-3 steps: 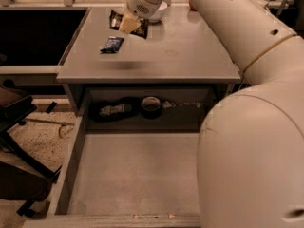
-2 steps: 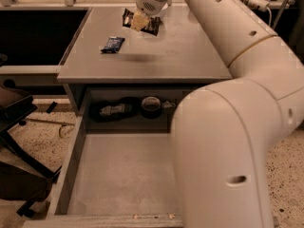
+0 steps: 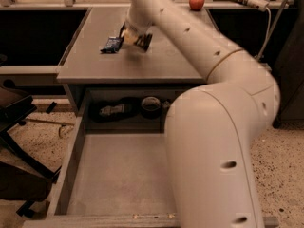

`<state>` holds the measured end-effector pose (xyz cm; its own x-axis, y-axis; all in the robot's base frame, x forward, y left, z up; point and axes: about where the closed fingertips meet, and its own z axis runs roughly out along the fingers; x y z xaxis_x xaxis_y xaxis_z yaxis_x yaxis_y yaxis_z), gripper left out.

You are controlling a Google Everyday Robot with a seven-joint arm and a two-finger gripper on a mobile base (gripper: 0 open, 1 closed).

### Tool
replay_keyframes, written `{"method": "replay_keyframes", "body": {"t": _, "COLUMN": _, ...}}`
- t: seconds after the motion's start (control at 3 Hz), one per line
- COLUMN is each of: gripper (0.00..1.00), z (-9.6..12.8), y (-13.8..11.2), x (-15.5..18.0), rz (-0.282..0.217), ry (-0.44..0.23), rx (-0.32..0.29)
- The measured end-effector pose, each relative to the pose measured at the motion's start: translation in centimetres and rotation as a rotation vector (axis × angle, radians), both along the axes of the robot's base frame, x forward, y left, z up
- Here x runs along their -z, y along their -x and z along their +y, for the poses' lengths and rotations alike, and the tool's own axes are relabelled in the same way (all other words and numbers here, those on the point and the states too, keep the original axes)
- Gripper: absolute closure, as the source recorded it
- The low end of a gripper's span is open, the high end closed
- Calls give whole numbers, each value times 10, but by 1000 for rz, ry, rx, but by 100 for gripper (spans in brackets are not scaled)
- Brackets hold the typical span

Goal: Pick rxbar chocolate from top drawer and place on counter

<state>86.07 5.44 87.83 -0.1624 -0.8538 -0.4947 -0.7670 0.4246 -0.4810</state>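
**Holding the chocolate bar low over the counter**

Reaching across from the lower right, the pale robot arm (image 3: 213, 141) fills much of the view and ends at the gripper (image 3: 135, 38), which sits over the rear left part of the counter (image 3: 156, 63). Its fingers are clamped on the chocolate bar (image 3: 145, 42), a dark wrapper that sticks out to the right of the fingers and tilts down toward the grey top. Whether the bar touches the surface cannot be told.

Just to the left of the gripper a blue wrapped bar (image 3: 111, 44) lies flat on the counter, close to the gripper but apart from it. A red apple (image 3: 196, 1) stands near the far right corner.

Below the front edge the drawer (image 3: 118, 175) is pulled wide open, its grey floor bare in the middle. At its back, under the counter, lie a dark packet with a pale label (image 3: 112, 110) and, just beside it on the right, a round dark object (image 3: 151, 106). A black chair (image 3: 14, 141) stands on the speckled floor to the left.
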Motion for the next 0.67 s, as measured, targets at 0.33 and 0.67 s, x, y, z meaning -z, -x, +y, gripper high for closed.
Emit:
{"method": "replay_keyframes", "body": {"t": 0.33, "gripper": 100, "z": 24, "y": -7, "x": 51, "rz": 31, "ry": 1, "rx": 6}}
{"method": "replay_keyframes", "body": {"t": 0.67, "gripper": 100, "z": 24, "y": -7, "x": 43, "rz": 31, "ry": 1, "rx": 6}}
